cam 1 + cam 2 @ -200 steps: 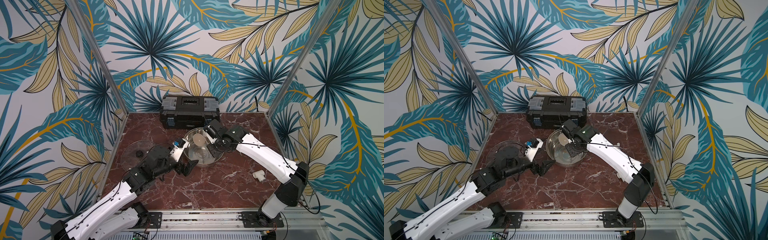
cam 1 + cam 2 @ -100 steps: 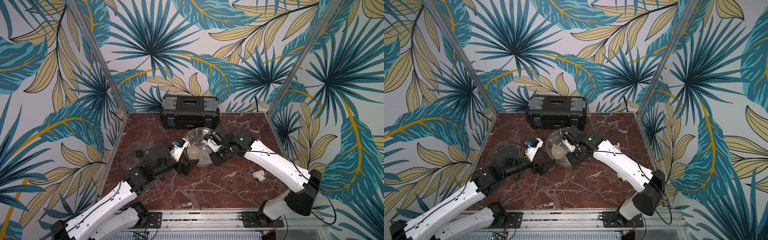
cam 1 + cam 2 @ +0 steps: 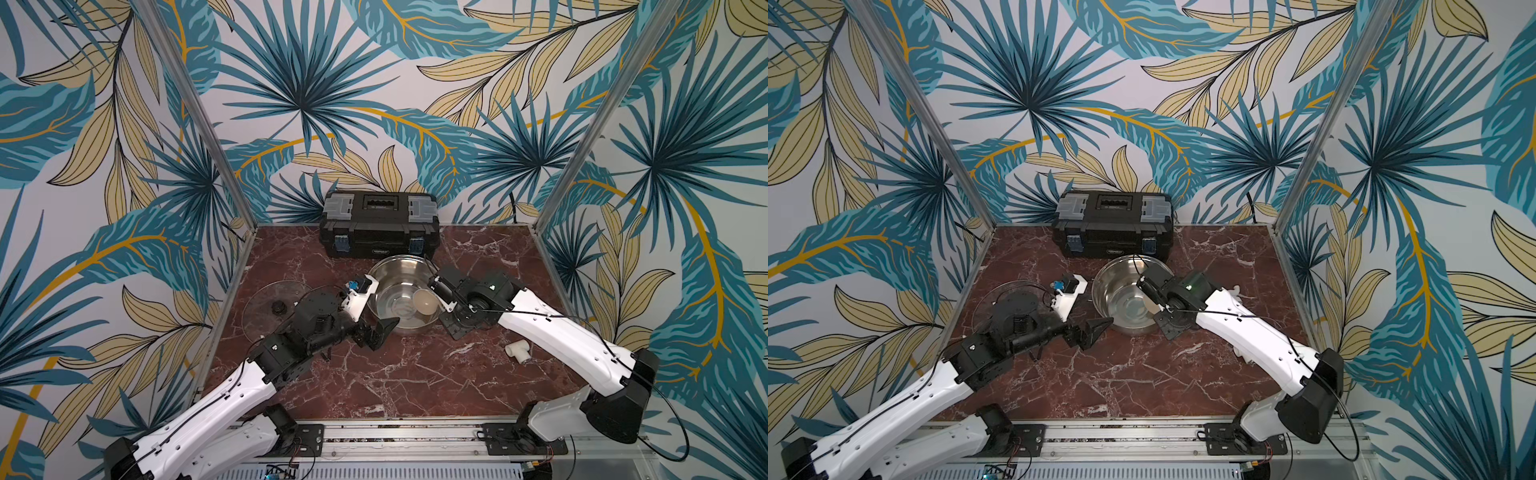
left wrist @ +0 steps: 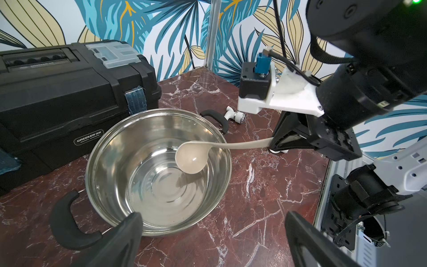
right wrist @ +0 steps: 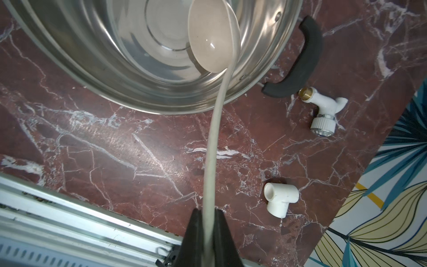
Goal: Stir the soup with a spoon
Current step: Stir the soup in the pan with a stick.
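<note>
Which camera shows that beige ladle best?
The left wrist view: the ladle shows nearly whole, bowl in the pot, handle ending in the right gripper. The right wrist view crops its bowl; both top views show little beyond the bowl.

You have bright, even light with soft shadows. Glare streaks the pot [image 4: 120,148] wall; wrist views bow at the edges.

The pot [image 4: 108,159] is mirror-bright polished steel, the spoon [image 4: 190,160] smooth matt cream plastic, the tabletop [image 4: 254,185] glossy veined red marble, and the toolbox [image 4: 57,92] dull black plastic.
</note>
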`<act>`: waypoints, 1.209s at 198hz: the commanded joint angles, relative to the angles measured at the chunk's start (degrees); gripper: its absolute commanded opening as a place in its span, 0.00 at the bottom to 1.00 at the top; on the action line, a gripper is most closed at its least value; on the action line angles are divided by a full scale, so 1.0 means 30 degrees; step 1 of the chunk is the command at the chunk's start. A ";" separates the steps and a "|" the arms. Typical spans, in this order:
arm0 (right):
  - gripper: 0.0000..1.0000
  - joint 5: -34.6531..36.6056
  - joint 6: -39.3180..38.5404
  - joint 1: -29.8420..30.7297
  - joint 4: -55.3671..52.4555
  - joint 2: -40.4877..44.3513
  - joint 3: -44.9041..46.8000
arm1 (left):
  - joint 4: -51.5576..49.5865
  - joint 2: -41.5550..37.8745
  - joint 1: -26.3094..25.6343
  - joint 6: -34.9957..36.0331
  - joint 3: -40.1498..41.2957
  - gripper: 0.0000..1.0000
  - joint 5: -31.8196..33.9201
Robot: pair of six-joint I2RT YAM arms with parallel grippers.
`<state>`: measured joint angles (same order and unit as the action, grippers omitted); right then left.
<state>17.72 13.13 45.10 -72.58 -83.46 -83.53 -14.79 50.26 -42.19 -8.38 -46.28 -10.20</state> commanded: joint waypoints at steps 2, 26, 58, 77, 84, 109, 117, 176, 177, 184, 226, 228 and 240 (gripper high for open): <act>0.00 0.1714 0.0350 -0.0125 0.1692 -0.0704 -0.0322 | 0.0300 -0.0171 -0.0019 -0.0048 0.0515 1.00 -0.0026; 0.00 0.1925 0.0296 -0.0211 0.2782 -0.1720 -0.1179 | 0.0242 -0.0323 -0.0025 -0.0040 0.0606 1.00 0.0033; 0.00 0.0267 0.0080 -0.0210 0.3528 -0.3244 -0.2818 | 0.0153 -0.0483 -0.0001 -0.0132 0.0724 1.00 0.0074; 0.00 -0.1555 0.0073 -0.0043 0.3799 -0.3788 -0.3538 | 0.0110 -0.0586 -0.0003 -0.0125 0.0775 1.00 0.0126; 0.00 -0.2042 0.0007 0.0073 0.3902 -0.3863 -0.3620 | 0.0066 -0.0649 -0.0010 -0.0136 0.0783 1.00 0.0156; 0.00 -0.3615 -0.0139 0.0479 0.4155 -0.3679 -0.3466 | 0.0036 -0.0844 -0.0015 -0.0165 0.0867 1.00 0.0216; 0.00 -0.3905 -0.0168 0.0878 0.4074 -0.3540 -0.3354 | 0.0007 -0.0862 -0.0016 -0.0136 0.0903 1.00 0.0234; 0.00 -0.4455 0.0103 0.1519 0.2885 -0.1441 -0.1184 | -0.0081 -0.0916 -0.0010 0.0073 0.0874 1.00 0.0337; 0.00 -0.4448 0.0120 0.1519 0.2860 -0.1371 -0.1143 | -0.0066 -0.0910 -0.0004 0.0071 0.0870 1.00 0.0330; 0.00 -0.4368 0.0220 0.1520 0.2608 -0.1046 -0.0782 | -0.0052 -0.0904 -0.0002 0.0069 0.0881 1.00 0.0327; 0.00 -0.2175 0.0754 0.1548 0.1256 0.0734 0.1355 | 0.0087 -0.0799 -0.0017 0.0099 0.0912 1.00 0.0294; 0.00 -0.1970 0.0789 0.1548 0.1195 0.0768 0.1438 | 0.0093 -0.0804 -0.0017 0.0099 0.0900 1.00 0.0308; 0.00 -0.0892 0.0987 0.1490 0.0761 0.0823 0.1685 | 0.0175 -0.0775 -0.0026 0.0100 0.0954 1.00 0.0279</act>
<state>8.23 14.22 49.50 -66.28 -82.06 -80.77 -15.22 48.31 -42.19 -8.40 -44.71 -9.65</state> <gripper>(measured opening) 0.091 0.999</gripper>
